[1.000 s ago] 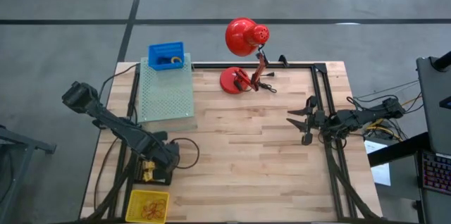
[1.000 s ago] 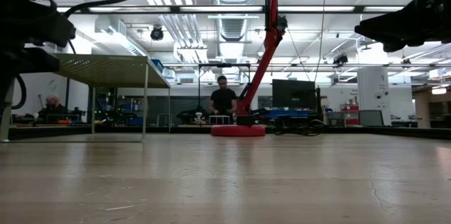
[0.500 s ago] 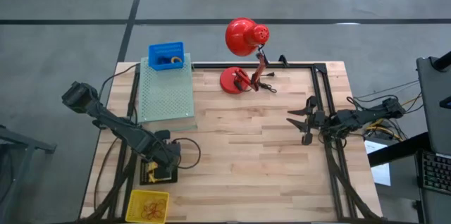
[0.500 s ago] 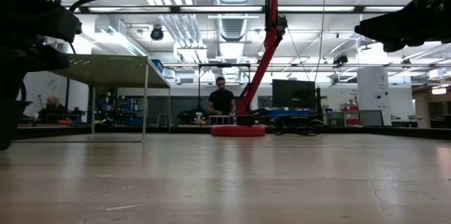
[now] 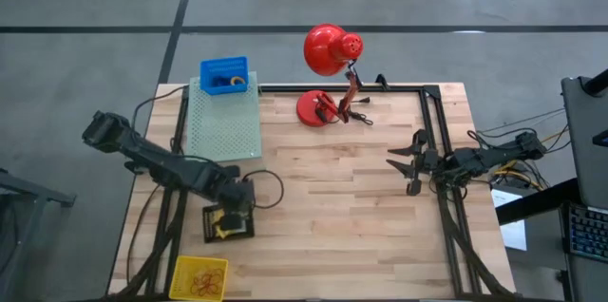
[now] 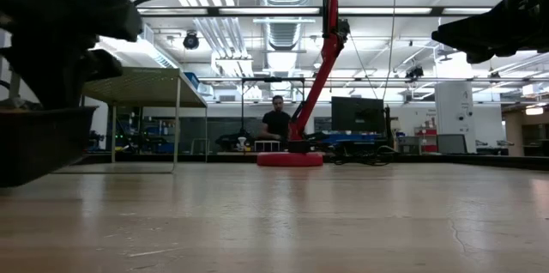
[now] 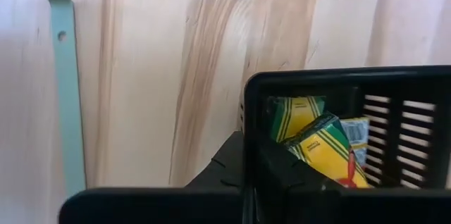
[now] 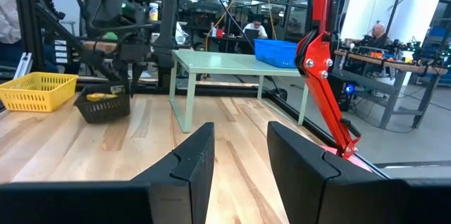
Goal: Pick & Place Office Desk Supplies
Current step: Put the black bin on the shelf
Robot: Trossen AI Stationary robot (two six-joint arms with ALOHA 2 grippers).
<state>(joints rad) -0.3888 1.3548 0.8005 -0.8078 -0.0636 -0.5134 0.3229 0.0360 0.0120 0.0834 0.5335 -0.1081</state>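
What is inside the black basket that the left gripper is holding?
The black basket holds yellow-and-green boxes; its wall hides anything lower. Left gripper grips its rim.

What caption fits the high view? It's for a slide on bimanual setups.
Left gripper clamps the black basket of yellow boxes; right gripper waits open near the red lamp.

- The wooden table (image 5: 332, 226) is made of light planks, with a thin black frame (image 5: 429, 141) laid along its far and right sides.
- A red lamp (image 5: 320, 105) stands on its round base near the far edge.
- A pale green stand (image 5: 225, 131) sits on legs at the far left, with a blue bin (image 5: 223, 76) on top.
- A black basket (image 5: 228, 223) with yellow boxes (image 7: 320, 139) inside is near the left front.
- A yellow basket (image 5: 199, 276) sits at the front left corner.
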